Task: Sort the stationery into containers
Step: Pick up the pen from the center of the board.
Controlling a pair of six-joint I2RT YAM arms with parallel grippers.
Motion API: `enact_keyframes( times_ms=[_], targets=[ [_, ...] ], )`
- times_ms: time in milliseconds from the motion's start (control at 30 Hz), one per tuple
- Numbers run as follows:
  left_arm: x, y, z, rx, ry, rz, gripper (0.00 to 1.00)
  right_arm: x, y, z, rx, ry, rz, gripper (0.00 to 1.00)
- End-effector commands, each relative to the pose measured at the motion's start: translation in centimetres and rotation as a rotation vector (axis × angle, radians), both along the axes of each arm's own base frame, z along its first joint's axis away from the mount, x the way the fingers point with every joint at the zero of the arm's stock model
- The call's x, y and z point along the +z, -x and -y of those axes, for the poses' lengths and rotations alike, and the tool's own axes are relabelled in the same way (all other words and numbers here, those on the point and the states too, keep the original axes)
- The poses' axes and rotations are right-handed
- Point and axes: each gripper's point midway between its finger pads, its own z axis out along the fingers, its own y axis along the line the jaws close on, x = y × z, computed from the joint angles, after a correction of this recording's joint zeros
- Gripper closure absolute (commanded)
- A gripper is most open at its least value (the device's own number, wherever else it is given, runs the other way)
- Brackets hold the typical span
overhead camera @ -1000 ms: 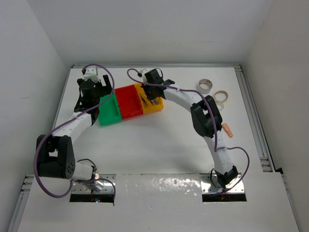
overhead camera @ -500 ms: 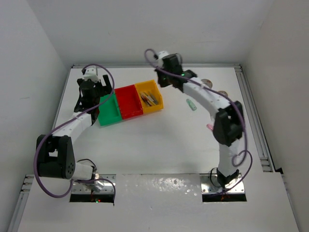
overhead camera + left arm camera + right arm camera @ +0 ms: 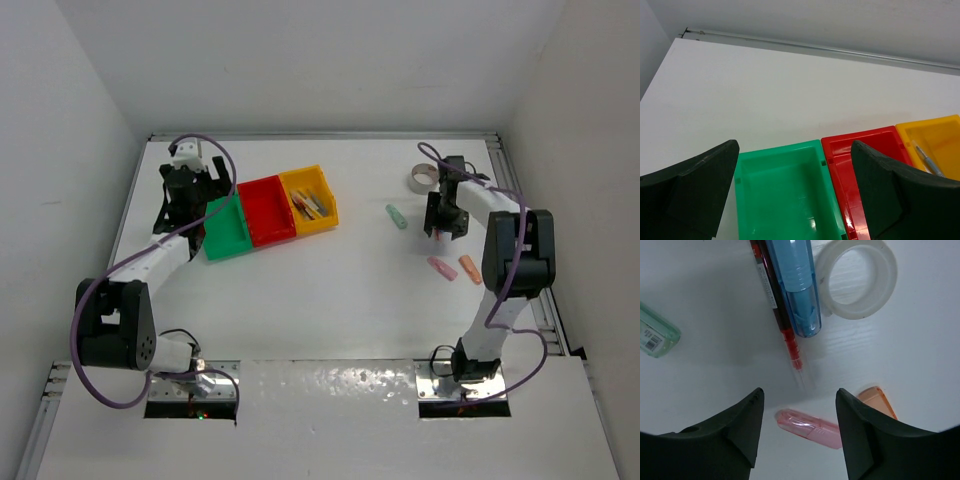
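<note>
The green [image 3: 225, 230], red [image 3: 268, 212] and yellow [image 3: 318, 186] bins stand joined in a row at the left middle. Several pens [image 3: 310, 205] lie in the yellow bin. My left gripper [image 3: 190, 195] is open and empty above the green bin [image 3: 780, 195], with the red bin [image 3: 860, 150] beside it. My right gripper [image 3: 441, 218] is open and empty at the right. Under my right gripper [image 3: 799, 392] lie a blue marker [image 3: 799, 285], a red pen [image 3: 781, 310], a grey-white tape roll [image 3: 856, 277], a pink stick [image 3: 812, 426], an orange stick [image 3: 877, 401] and a pale-green stick [image 3: 655, 335]. The tan roll is hidden.
In the top view the pale-green stick [image 3: 397, 216], pink stick [image 3: 441, 268], orange stick [image 3: 469, 268] and tape roll [image 3: 423, 178] lie around the right arm. A metal rail [image 3: 520, 230] runs along the table's right edge. White walls close in the table.
My right arm has swung from over the yellow bin across to the right side, and now hangs low over the loose stationery. The left arm has not moved.
</note>
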Motion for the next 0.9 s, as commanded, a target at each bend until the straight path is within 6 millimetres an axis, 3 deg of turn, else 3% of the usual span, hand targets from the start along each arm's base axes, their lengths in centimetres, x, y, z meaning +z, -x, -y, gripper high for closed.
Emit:
enact_keyframes(
  times_ms=[0, 100, 267, 367, 533, 567, 667, 767, 867],
  targets=[
    [1.3, -0.4, -0.4, 0.002, 0.014, 0.055, 0.08, 1.1, -1.9, -0.4, 0.013, -0.026, 0.067, 0.42],
    [1.4, -0.3, -0.6, 0.009, 0.013, 0.055, 0.08, -0.2, -2.2, -0.1, 0.032, -0.012, 0.026, 0.44],
    [1.6, -0.2, -0.7, 0.018, 0.010, 0.056, 0.08, -2.4, -3.3, -0.3, 0.050, -0.023, 0.008, 0.59],
    [1.7, -0.2, -0.9, 0.027, 0.005, 0.057, 0.08, -3.4, -3.1, -0.2, 0.048, -0.023, -0.022, 0.61],
    [1.9, -0.3, -1.2, 0.039, -0.008, 0.059, 0.08, -4.3, -2.1, -0.6, 0.084, -0.036, -0.060, 0.78],
    [1.9, -0.3, -1.2, 0.037, -0.008, 0.060, 0.08, -4.2, -1.9, -0.6, 0.089, -0.033, -0.061, 0.88],
    [2.1, -0.4, -1.2, 0.036, -0.003, 0.066, 0.08, -3.8, -1.3, -0.9, 0.121, -0.026, -0.075, 1.00],
    [2.1, -0.5, -1.1, 0.033, -0.004, 0.065, 0.08, -2.3, -1.5, -1.8, 0.175, -0.010, -0.057, 1.00],
    [2.0, -0.7, -1.0, 0.027, -0.003, 0.061, 0.08, 1.5, -3.2, -3.1, 0.194, -0.007, 0.035, 1.00]
  ],
)
